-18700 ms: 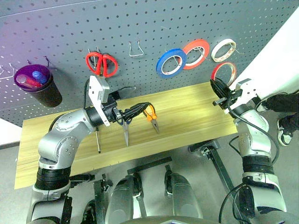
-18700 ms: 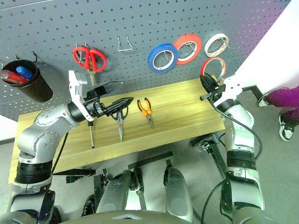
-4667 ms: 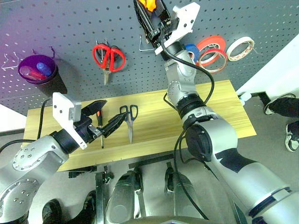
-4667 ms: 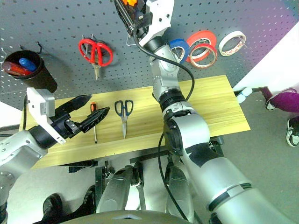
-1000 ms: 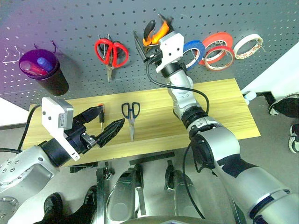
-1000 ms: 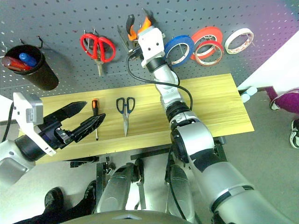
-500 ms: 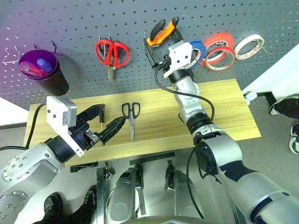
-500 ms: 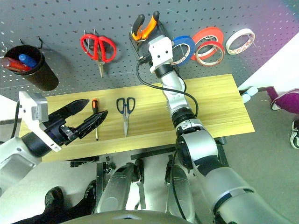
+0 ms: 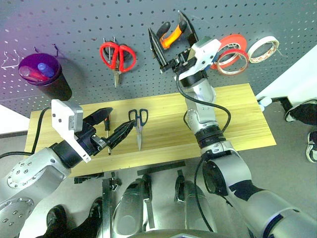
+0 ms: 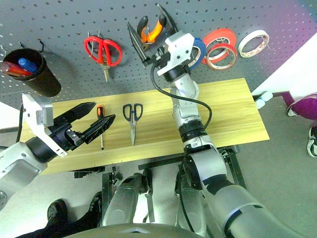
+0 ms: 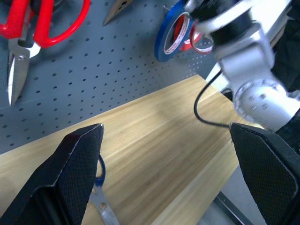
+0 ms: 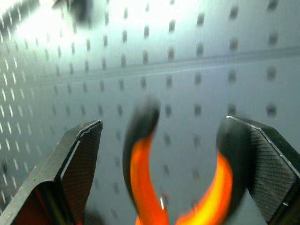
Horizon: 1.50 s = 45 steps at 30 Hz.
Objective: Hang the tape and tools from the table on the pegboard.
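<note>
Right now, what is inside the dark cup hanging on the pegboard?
In the dark cup on the pegboard, a red marker and a blue one poke out. Their lower ends are hidden.

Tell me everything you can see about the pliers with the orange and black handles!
The pliers with orange-and-black handles hang on the dark grey pegboard, between the red-handled scissors and the blue tape roll. Their two curved handles point up, spread apart, orange on the inside and black on the outside; the grips look rubbery. The right gripper stands open around them, one black finger on each side, so the lower part is hidden. Whether the fingers touch the pliers cannot be told.
</note>
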Motion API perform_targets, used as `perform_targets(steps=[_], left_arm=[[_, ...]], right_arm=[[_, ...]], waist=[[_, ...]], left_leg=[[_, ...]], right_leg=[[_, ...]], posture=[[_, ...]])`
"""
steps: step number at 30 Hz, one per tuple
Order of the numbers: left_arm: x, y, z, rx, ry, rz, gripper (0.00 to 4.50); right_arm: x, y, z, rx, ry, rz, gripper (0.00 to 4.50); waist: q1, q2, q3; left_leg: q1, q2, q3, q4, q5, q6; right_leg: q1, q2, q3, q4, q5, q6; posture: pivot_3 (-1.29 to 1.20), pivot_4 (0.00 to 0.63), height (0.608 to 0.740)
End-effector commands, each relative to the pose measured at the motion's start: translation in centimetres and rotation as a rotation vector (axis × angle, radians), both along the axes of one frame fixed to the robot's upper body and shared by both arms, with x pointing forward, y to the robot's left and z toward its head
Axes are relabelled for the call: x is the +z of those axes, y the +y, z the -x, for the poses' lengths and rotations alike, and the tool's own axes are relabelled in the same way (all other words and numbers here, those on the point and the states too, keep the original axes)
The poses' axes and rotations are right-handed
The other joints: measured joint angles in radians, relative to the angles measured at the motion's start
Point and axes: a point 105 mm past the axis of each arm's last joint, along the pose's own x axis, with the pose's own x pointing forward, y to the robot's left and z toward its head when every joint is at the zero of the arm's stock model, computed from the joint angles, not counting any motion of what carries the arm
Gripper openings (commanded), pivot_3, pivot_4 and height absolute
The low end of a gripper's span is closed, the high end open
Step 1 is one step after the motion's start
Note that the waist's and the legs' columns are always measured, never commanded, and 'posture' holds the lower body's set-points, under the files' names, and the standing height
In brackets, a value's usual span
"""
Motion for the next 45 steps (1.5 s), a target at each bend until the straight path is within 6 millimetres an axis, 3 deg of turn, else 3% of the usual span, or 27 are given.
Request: perform_targets(steps=[1, 8, 18, 22, 30, 37, 41, 45], left_arm=[[0.6, -0.1, 0.2, -0.012, -0.029, -0.003, 4.50], [0.8, 0.0, -0.2, -0.019, -0.043, -0.012, 4.50], [1.3, 0.4, -2.0, -0.018, -0.105, -0.018, 4.50], [2.6, 1.1, -2.1, -0.012, -0.153, -0.036, 4.50], [3.1, 1.5, -1.0, 0.003, -0.176, -0.055, 4.50], [2.2, 1.3, -0.8, 0.023, -0.177, -0.024, 4.50], [0.8, 1.3, -1.4, 0.033, -0.170, -0.016, 4.50], [-0.6, 1.5, -2.4, 0.037, -0.159, -0.015, 4.50]], right_arm=[[1.8, 0.0, 1.8, 0.065, -0.071, -0.036, 4.45], [3.2, -1.4, 3.4, 0.057, -0.106, -0.059, 4.45], [3.0, -3.4, 5.7, 0.055, -0.027, -0.036, 4.45], [1.1, -4.1, 5.6, 0.033, 0.046, 0.015, 4.45], [-1.9, -5.1, 5.4, 0.013, 0.151, 0.097, 4.45], [-3.6, -4.7, 5.8, 0.039, 0.202, 0.146, 4.45], [-6.8, -3.5, 4.7, 0.020, 0.295, 0.270, 4.45], [-9.1, -3.3, 4.6, 0.143, 0.424, 0.378, 4.45]], waist=[[0.000, 0.000, 0.000], [0.000, 0.000, 0.000], [-0.003, 0.000, 0.001], [-0.003, 0.000, 0.000], [-0.003, -0.001, 0.000], [-0.001, -0.005, -0.003], [-0.002, -0.009, -0.010], [-0.002, -0.013, -0.020]], left_leg=[[0.000, 0.000, 0.000, 0.000, 0.000, 0.000], [0.000, 0.000, 0.000, 0.000, 0.000, 0.000], [0.000, 0.000, 0.000, 0.000, 0.000, 0.000], [0.000, 0.000, 0.000, 0.000, 0.000, 0.000], [0.000, 0.000, 0.000, 0.000, 0.000, 0.000], [0.000, 0.000, 0.000, 0.000, 0.000, 0.000], [0.000, 0.000, 0.000, 0.000, 0.000, 0.000], [0.000, 0.000, 0.001, 0.000, -0.002, -0.002]], right_leg=[[0.000, 0.000, 0.000, 0.000, 0.000, 0.000], [0.000, -0.001, 0.000, 0.000, 0.000, 0.000], [0.000, -0.002, 0.000, 0.000, 0.000, 0.000], [0.000, -0.002, 0.000, 0.000, 0.000, 0.000], [0.000, -0.001, -0.001, -0.001, 0.000, 0.000], [0.001, -0.001, -0.001, -0.001, 0.000, 0.000], [0.002, 0.000, -0.002, -0.001, 0.000, 0.000], [0.002, 0.002, -0.003, -0.001, 0.000, 0.000]], posture=[[0.23, 0.358, 0.723], [0.20, 0.364, 0.723], [0.12, 0.362, 0.723], [0.12, 0.336, 0.723], [0.14, 0.308, 0.723], [0.15, 0.269, 0.723], [0.13, 0.227, 0.723], [0.10, 0.211, 0.723]])
